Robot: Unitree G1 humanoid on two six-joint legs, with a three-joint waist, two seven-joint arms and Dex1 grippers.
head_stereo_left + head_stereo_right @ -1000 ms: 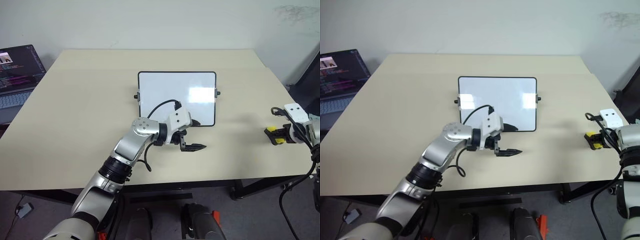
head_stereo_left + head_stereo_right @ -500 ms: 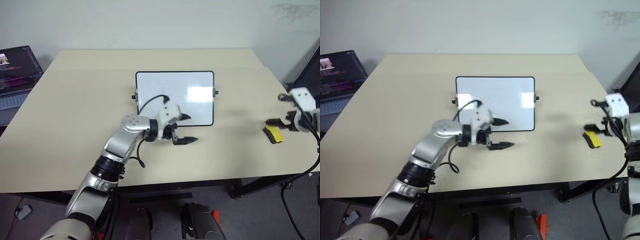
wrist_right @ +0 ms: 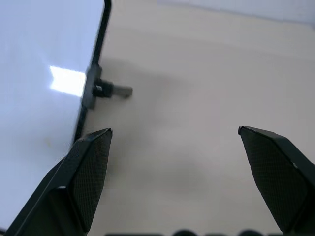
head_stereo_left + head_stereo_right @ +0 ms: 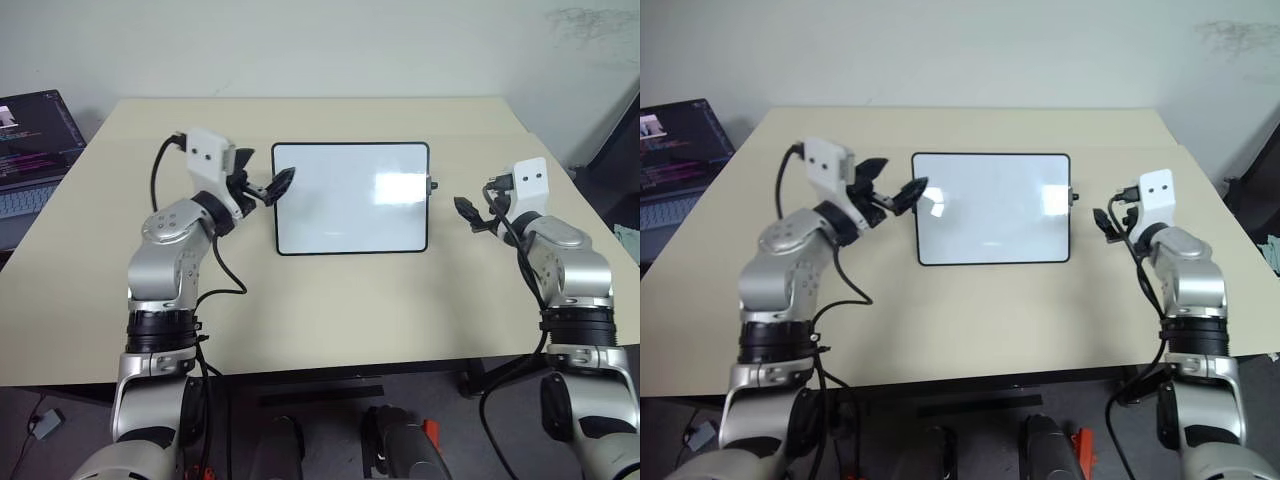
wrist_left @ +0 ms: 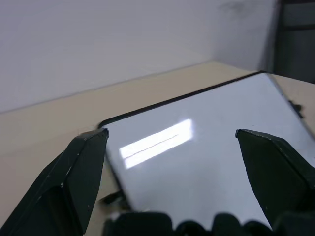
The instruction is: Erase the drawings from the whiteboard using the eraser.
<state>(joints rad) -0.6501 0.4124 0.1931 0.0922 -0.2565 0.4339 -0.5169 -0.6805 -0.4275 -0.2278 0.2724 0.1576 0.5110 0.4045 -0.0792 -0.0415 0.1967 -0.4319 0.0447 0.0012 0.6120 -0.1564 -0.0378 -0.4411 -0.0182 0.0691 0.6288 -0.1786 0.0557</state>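
The whiteboard (image 4: pixel 350 215) lies flat in the middle of the table, black-framed, with a small knob (image 3: pixel 106 90) on its right side. Its face reads as plain white with glare, and the drawings are out of view. The eraser is out of view too. My left gripper (image 4: pixel 265 180) hovers open at the board's left edge, pointing across it, and the board (image 5: pixel 197 162) spreads out beyond its fingers. My right gripper (image 4: pixel 468 215) is open and empty just off the board's right edge, beside the knob.
An open laptop (image 4: pixel 30 140) sits off the table's far left. The tan table (image 4: pixel 330 310) reaches a wall at the back, and its front edge is close to me. A dark object (image 4: pixel 615 150) stands beyond the right side.
The right gripper opened, left the eraser on the table at the right, then rose and swung in to the board's right edge. The left gripper lifted from the board's front to its left edge.
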